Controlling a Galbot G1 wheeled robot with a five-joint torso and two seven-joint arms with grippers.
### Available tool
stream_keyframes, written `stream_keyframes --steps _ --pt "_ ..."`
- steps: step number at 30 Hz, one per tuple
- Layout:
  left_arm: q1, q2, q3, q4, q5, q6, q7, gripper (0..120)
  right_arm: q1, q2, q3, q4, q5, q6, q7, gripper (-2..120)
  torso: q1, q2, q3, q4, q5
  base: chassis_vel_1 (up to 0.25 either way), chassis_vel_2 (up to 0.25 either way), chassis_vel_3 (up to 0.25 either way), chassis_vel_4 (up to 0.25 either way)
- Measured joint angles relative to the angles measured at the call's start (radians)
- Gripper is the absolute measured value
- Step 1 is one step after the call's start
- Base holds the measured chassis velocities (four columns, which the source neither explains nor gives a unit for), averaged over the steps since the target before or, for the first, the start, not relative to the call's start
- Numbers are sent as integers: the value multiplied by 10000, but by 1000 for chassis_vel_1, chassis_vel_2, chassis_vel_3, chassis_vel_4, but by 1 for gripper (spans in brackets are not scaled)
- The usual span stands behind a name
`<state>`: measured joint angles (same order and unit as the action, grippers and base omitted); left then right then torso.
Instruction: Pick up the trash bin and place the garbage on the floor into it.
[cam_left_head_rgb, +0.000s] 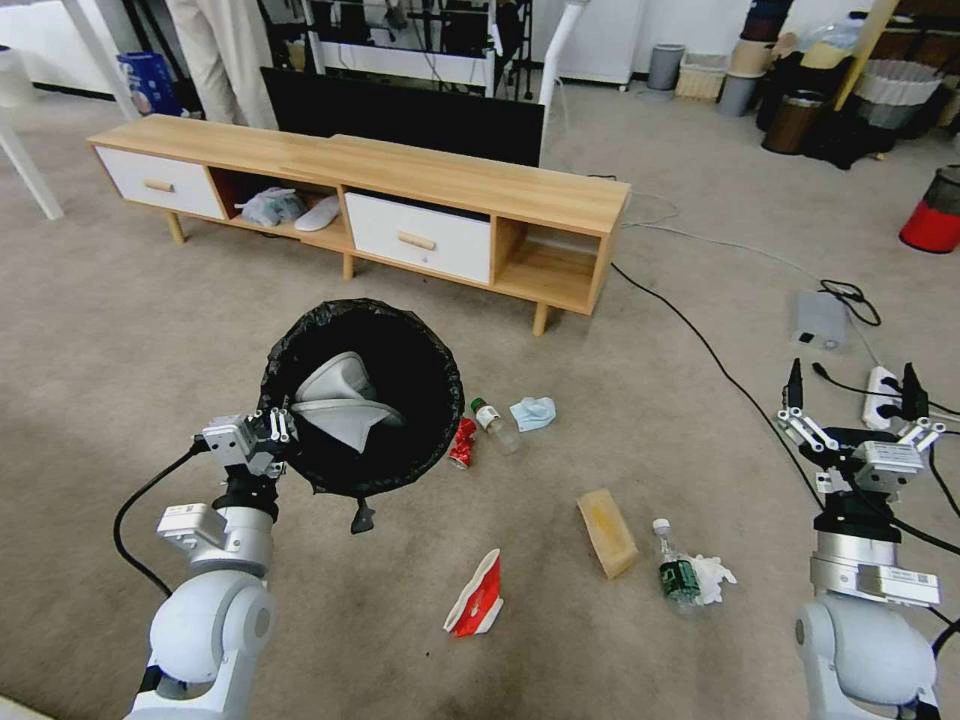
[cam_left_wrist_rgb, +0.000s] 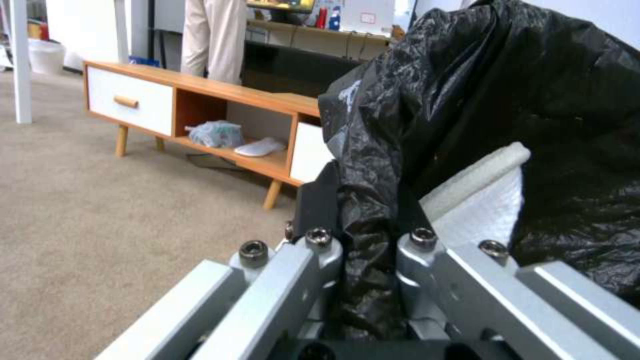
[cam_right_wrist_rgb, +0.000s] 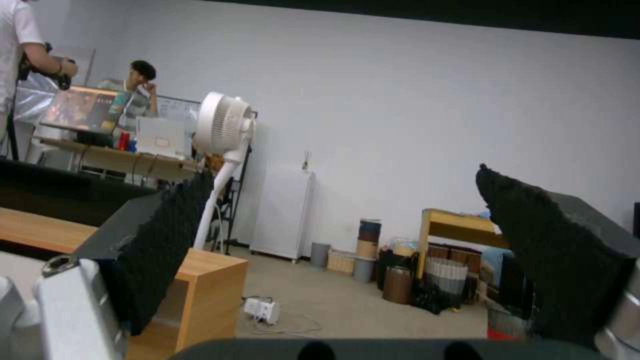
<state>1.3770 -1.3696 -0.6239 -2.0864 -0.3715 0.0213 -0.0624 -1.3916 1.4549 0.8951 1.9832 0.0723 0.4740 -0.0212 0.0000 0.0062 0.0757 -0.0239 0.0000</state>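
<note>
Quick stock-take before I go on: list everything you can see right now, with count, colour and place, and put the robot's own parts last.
trash bin: 1, black-lined, held off the floor, white items inside
snack bag: 1, red and white, on the floor near the robot
paper bag: 1, brown, right of the snack bag
bottles: 2, clear; one beside the bin, one by the paper bag
tissue: 1, white, against the nearer bottle
can: 1, red, crushed, at the bin's right edge
face mask: 1, pale blue, right of the farther bottle
cabinet: 1, wooden, white drawers, behind the litter
power strip: 1, white, far right
left gripper: shut on the bin's rim
right gripper: open, raised, empty
</note>
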Motion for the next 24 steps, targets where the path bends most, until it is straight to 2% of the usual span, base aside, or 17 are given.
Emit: stream_keyframes --steps 24 --pt "24 -35 23 -45 -7 79 -12 4 -47 -33 31 75 46 9 -65 100 0 0 0 -1 1 0 0 0 0"
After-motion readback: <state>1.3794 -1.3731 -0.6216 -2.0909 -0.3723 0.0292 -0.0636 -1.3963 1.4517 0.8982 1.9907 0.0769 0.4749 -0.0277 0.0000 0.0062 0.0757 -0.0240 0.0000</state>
